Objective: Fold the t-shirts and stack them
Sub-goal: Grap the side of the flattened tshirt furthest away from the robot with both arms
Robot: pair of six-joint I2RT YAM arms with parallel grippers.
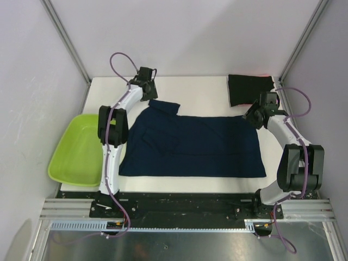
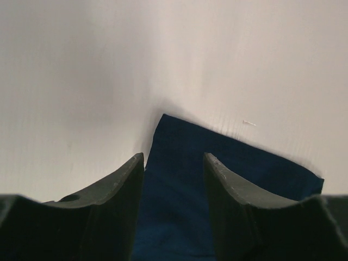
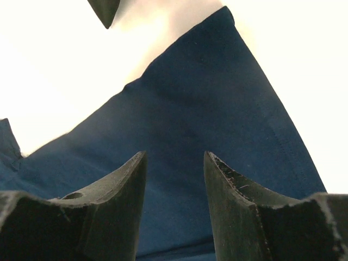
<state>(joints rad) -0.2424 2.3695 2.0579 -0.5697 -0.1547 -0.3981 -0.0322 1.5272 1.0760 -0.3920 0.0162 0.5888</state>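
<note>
White table (image 1: 206,89) boxed by pale wall panels on three sides, arm bases along the near edge. The navy t-shirt (image 1: 201,147) covers most of the middle, lying flat as a broad rectangle with one sleeve jutting at its far-left corner; its near hem runs close to the table's near edge. A lime-green tub (image 1: 76,149) sits against the left edge. The black t-shirt (image 1: 247,89) lies folded small in the far-right corner, over a red-pink edge (image 1: 263,75). By this layout the stack is begun, and the navy shirt remains to be folded down and added.

Open room is slim: a bare strip along the far edge and a narrow margin to the right of the navy cloth.

The left gripper (image 1: 148,89) is poised at the sleeve, fingers spread, nothing pinched. The right gripper (image 1: 251,115) is at the shirt's far-right corner, just beside the black pile, fingers likewise spread, with navy cloth below.
</note>
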